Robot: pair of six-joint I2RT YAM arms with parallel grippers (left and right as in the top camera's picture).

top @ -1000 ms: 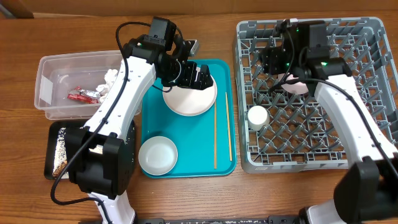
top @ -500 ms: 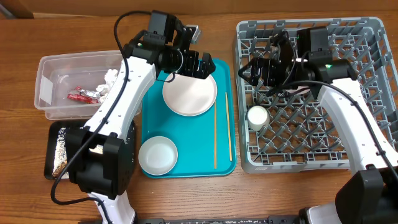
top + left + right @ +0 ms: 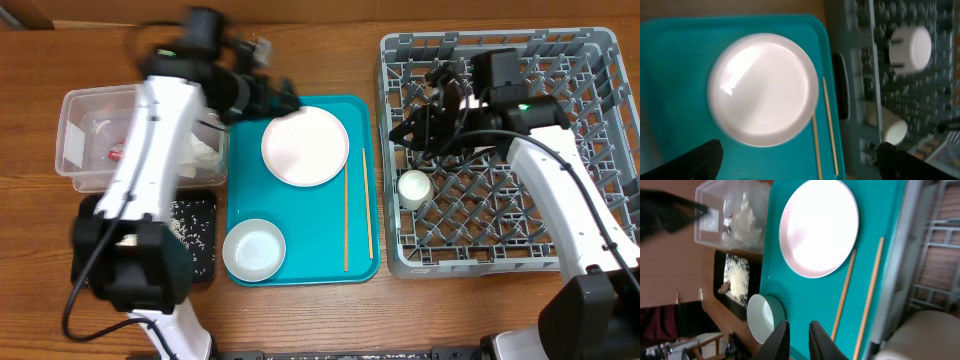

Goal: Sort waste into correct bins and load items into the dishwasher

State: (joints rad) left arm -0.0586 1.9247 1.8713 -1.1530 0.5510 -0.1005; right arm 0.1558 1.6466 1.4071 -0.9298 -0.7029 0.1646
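overhead. grey dish rack (image 3: 590,60) takes the right end of the surface (image 3: 300,40). teal tray (image 3: 240,190) sits mid-surface. clear tub (image 3: 75,150) is at the left edge, with the black tray (image 3: 195,240) just nearer the front edge. pale pink plate (image 3: 305,147) lies on the far half of the teal tray and the white bowl (image 3: 253,249) in its near-left corner. two chopsticks (image 3: 346,215) lie along its right side. small white cup (image 3: 414,187) stands in the left part of the rack. white tissue (image 3: 205,150) is in the tub. red wrapper (image 3: 115,152) is also there, mostly hidden by the arm. rice grains (image 3: 180,225) are scattered in the black tray. the left arm is motion-blurred and crosses the tub; the left claw (image 3: 268,98) is by the tray's far-left corner, and its state is unreadable here. right claw (image 3: 415,130) hangs over the rack's left side, on the far side of the cup.

left wrist. the left claw (image 3: 800,162) is spread wide and holds nothing, with one dark fingertip in each lower corner. the plate (image 3: 762,90) lies beyond it on the teal tray, with the chopsticks (image 3: 830,125) beside it, one end at the plate's rim. the cup (image 3: 910,46) shows among the rack pegs.

right wrist. the right claw (image 3: 799,337) has its jaws drawn nearly together, with a thin gap and nothing between them. below lie the plate (image 3: 818,227), bowl (image 3: 765,317) and chopsticks (image 3: 844,295) on teal. the rice (image 3: 736,277) is in the black tray and the tissue (image 3: 747,222) in the tub.
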